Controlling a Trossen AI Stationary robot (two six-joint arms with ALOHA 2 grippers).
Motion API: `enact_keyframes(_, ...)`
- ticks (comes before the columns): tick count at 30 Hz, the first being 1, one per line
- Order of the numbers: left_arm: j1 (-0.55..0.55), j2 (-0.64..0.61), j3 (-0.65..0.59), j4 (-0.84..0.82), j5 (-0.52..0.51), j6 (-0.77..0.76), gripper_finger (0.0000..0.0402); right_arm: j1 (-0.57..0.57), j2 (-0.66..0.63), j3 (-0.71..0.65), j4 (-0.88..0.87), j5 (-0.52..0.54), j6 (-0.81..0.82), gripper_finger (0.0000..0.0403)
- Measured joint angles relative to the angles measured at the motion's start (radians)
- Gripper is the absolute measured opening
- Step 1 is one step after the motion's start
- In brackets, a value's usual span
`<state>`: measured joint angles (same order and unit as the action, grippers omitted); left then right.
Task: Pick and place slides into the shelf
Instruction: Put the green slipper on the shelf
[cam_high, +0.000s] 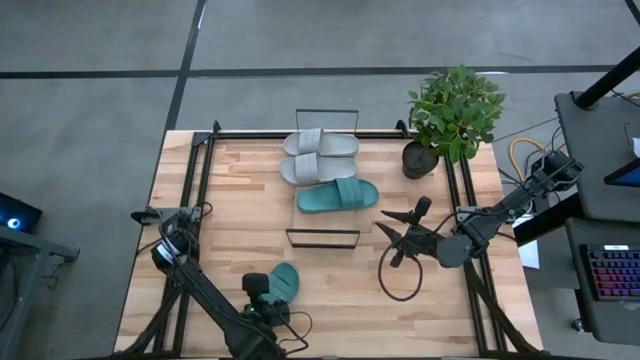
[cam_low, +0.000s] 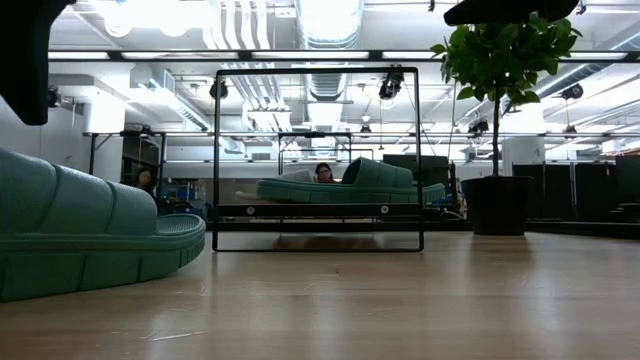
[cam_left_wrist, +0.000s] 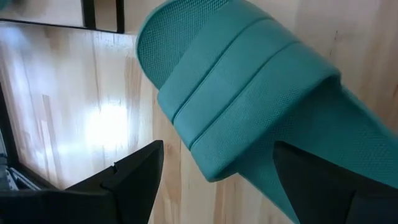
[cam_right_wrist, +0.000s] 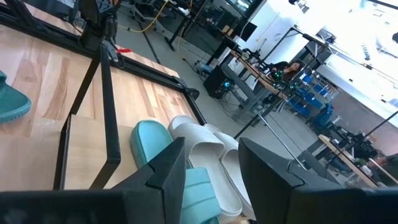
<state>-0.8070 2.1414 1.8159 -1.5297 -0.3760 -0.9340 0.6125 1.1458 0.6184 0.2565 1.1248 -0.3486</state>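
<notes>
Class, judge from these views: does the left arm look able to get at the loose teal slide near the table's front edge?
Probably yes. The left gripper hovers over the teal slide with jaws open on either side of its strap, and nothing lies between them.

Matt ribbed rubbery slides (cam_high: 330, 170), wood+wire shelf (cam_high: 322, 215).

Right tool (cam_right_wrist: 211, 168) fingers parted above shelf (cam_right_wrist: 81, 143), teal slide (cam_right_wrist: 155, 146) beside two grey slides (cam_right_wrist: 208, 155), person (cam_right_wrist: 292, 67) beyond
</notes>
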Motion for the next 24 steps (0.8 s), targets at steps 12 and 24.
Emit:
enact_keyframes(12,0.009,-0.001,-0.118,0.032,-0.072,0.007,0.0286,0.000,0.000,-0.002,-0.016,0.001,0.000,0.0135)
enact_keyframes(24,0.035,-0.001,-0.147,0.078,-0.183,0.006,0.0235,0.000,0.000,-0.002,-0.019,0.000,0.000,0.0132)
